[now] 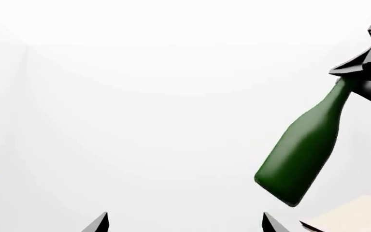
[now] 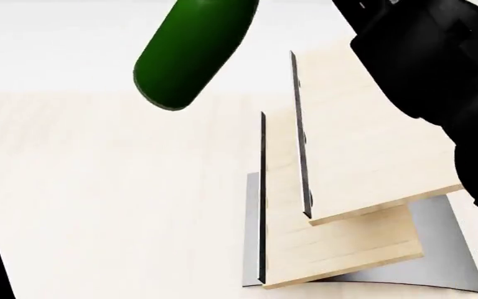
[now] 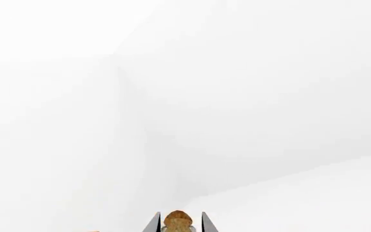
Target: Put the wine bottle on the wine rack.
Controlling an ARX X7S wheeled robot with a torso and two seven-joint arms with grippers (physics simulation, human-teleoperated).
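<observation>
Carry step here: right gripper (image 3: 179,227) fingers clamp the wine bottle (image 2: 196,53) by its corked neck, hanging tilted at upper left of the wine rack (image 2: 363,162). Next up: lower it onto the boards. Left gripper (image 1: 184,223) fingers spread, empty.

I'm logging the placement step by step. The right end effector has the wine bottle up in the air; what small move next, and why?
Probably ease the wine bottle rightward and down toward the wine rack: the right end effector grips its neck, and the bottle hangs tilted, above and left of the boards.

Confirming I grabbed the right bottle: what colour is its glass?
Dark green; the wine bottle shows best in the left wrist view.
</observation>
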